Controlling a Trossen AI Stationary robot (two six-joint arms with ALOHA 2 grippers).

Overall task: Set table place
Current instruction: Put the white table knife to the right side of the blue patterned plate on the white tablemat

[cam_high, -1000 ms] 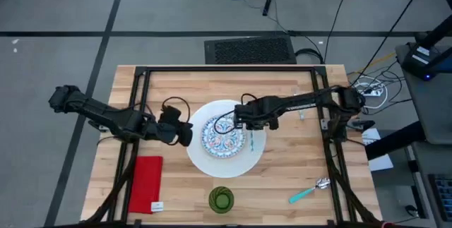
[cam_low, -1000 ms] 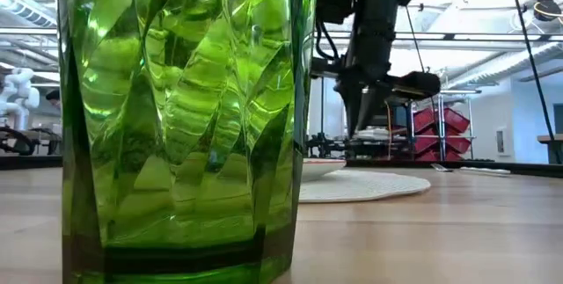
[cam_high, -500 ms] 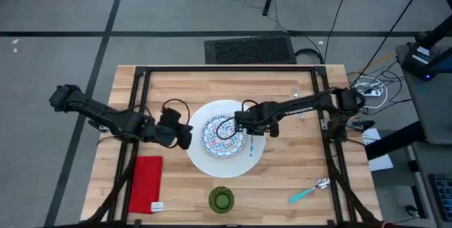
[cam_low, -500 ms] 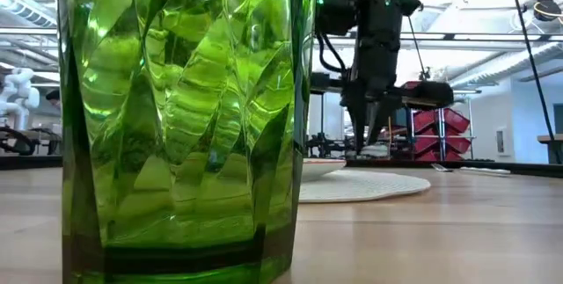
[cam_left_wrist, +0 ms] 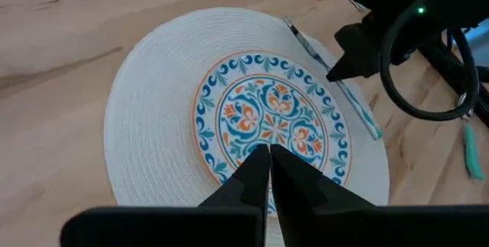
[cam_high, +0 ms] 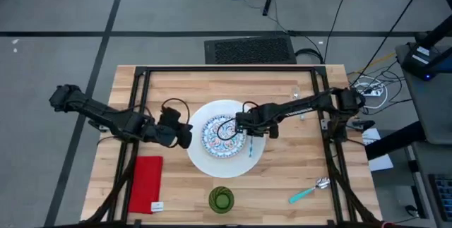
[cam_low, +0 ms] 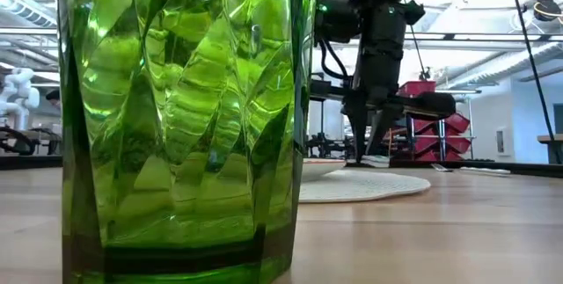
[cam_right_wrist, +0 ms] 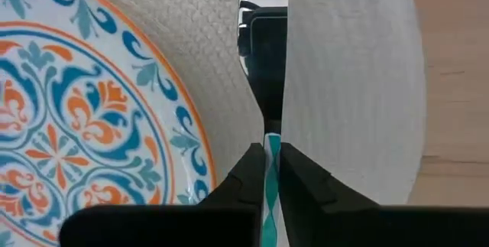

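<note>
Moved: right gripper (cam_high: 248, 130) had dropped lower over the white plate (cam_high: 201, 161), carrying a teal-handled utensil (cam_high: 250, 143)
Right gripper: clenched on that utensil, beside the patterned plate (cam_high: 223, 135)
Left gripper (cam_high: 189, 133): fingers pressed together, at the white plate's edge
Table (cam_high: 282, 178): napkin (cam_high: 145, 184), cup (cam_high: 221, 200), spoon (cam_high: 308, 191) along the near side

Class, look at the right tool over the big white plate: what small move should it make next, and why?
Probably open and lift. The right tool is shut on the knife, which seems to lie on the white plate's rim beside the patterned plate; contact isn't certain.
</note>
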